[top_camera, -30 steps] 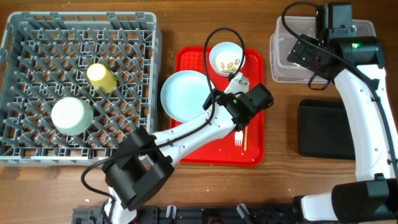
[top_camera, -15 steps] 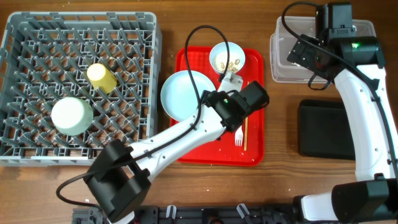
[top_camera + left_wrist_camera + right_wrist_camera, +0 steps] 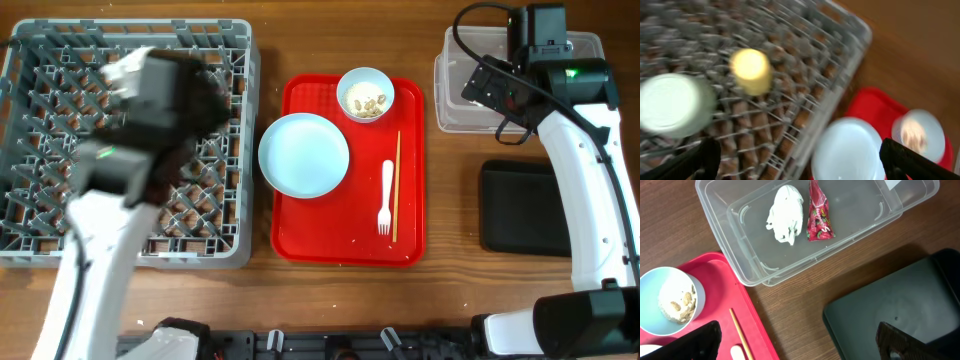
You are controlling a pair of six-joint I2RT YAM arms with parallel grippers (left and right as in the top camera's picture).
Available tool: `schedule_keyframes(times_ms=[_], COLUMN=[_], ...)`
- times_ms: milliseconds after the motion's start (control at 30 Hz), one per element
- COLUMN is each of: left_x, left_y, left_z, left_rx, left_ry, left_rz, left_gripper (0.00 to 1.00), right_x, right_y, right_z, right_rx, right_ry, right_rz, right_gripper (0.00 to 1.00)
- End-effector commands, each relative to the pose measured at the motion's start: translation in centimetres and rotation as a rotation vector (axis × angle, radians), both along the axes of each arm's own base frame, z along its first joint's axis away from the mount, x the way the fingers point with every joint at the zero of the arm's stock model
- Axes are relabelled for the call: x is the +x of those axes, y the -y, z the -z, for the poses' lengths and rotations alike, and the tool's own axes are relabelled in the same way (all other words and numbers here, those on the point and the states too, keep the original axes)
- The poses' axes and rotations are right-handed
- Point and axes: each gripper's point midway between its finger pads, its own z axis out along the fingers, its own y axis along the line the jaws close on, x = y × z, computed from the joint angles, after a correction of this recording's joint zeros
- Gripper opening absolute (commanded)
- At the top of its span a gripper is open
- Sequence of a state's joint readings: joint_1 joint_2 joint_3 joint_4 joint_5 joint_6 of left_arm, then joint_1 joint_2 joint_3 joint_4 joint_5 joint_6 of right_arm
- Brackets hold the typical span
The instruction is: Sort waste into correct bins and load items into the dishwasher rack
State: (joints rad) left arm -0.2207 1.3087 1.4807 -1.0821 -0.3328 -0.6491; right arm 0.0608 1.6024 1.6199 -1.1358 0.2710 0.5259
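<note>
My left arm (image 3: 150, 95) is a blur above the grey dishwasher rack (image 3: 242, 200). My left gripper (image 3: 800, 170) is open and empty, high over the rack's (image 3: 840, 45) right side. A yellow cup (image 3: 751, 70) and a mint bowl (image 3: 672, 105) sit in the rack. The blue plate (image 3: 303, 154), a bowl of food scraps (image 3: 365, 93), the white fork (image 3: 386, 195) and a chopstick (image 3: 396, 185) lie on the red tray (image 3: 300, 245). My right gripper (image 3: 800, 347) is open and empty, above the clear tub (image 3: 740, 245). The tub holds the tissue (image 3: 785, 214) and red wrapper (image 3: 818, 212).
The right arm (image 3: 570, 110) hangs over the clear tub (image 3: 445, 100) at the back right and hides most of it. The black tray (image 3: 520, 205) lies in front of the tub. The red tray lies between the rack and these bins.
My left arm has swung from over the red tray leftward to above the rack, and its jaws have opened. The right arm has not moved.
</note>
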Motion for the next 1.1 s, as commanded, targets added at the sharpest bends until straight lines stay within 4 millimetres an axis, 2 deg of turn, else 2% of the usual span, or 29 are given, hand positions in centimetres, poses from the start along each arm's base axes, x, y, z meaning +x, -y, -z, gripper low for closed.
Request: schedule_keyframes(times_ms=[0, 100, 233, 300, 333, 367, 400, 500, 700, 767, 800, 867, 900, 933, 967, 1033, 1067], left_x=[-3.7, -6.6, -8.7, -8.7, -8.5, -8.3, -8.0, -7.7, -7.9, -7.9, -8.0, -8.1, -8.1, -7.0, -6.3, -4.9, -4.6], left_y=[-5.8, -8.9, -9.4, -9.3, -9.0, -8.3, -7.7, -6.6, -6.5, -6.5, -6.5, -6.3, -5.2, -2.8, -0.9, 1.7, 2.2], left_z=[-1.1, -0.2, 1.4, 1.5, 1.5, 1.6, 1.7, 1.7, 1.8, 1.8, 1.8, 1.9, 2.0, 1.3, 0.7, -0.1, 0.0], left_rx=[-0.096, -0.092, -0.11, -0.121, -0.137, -0.182, -0.218, -0.279, -0.279, -0.279, -0.278, -0.287, -0.317, -0.338, -0.357, -0.396, -0.396], left_ry=[-0.003, -0.084, -0.196, -0.197, -0.195, -0.192, -0.191, -0.19, -0.196, -0.2, -0.203, -0.21, -0.224, -0.199, -0.168, -0.12, -0.121], left_rz=[-0.206, -0.323, -0.36, -0.357, -0.347, -0.325, -0.305, -0.267, -0.267, -0.267, -0.268, -0.264, -0.19, 0.036, 0.185, 0.306, 0.324], left_gripper=[1.0, 1.0, 1.0, 1.0, 1.0, 1.0, 1.0, 1.0, 1.0, 1.0, 1.0, 1.0, 1.0, 1.0, 1.0, 1.0, 1.0], right_x=[-0.2, 1.4, 2.3, 2.8, 3.4, 3.6, 3.6, 3.9, 5.3, 5.9, 6.3, 6.4, 6.2, 6.1, 6.0, 5.7, 5.3], right_y=[0.2, -1.5, -6.2, -9.3, -11.3, -13.6, -14.4, -15.3, -20.4, -21.1, -21.5, -21.3, -21.4, -21.4, -21.3, -20.9, -20.7], right_z=[-0.8, -1.3, -1.8, -2.9, -3.7, -4.4, -4.2, -1.3, 3.5, 5.5, 7.2, 9.0, 9.4, 9.2, 8.7, 6.9, 6.1], right_rx=[-0.016, 0.115, 0.391, 0.524, 0.558, 0.554, 0.53, 0.425, 0.374, 0.334, 0.29, 0.233, 0.224, 0.231, 0.242, 0.275, 0.292], right_ry=[0.027, 0.109, 0.138, 0.163, 0.194, 0.229, 0.231, 0.153, 0.088, 0.061, 0.04, 0.001, -0.014, -0.013, -0.006, 0.023, 0.029], right_rz=[0.004, 0.03, -0.036, -0.164, -0.31, -0.497, -0.556, -0.537, -0.699, -0.698, -0.712, -0.692, -0.69, -0.68, -0.659, -0.6, -0.571], right_gripper=[1.0, 1.0, 1.0, 1.0, 1.0, 1.0, 1.0, 1.0, 0.96, 0.92, 0.89, 0.88, 0.9, 1.0, 1.0, 1.0, 1.0])
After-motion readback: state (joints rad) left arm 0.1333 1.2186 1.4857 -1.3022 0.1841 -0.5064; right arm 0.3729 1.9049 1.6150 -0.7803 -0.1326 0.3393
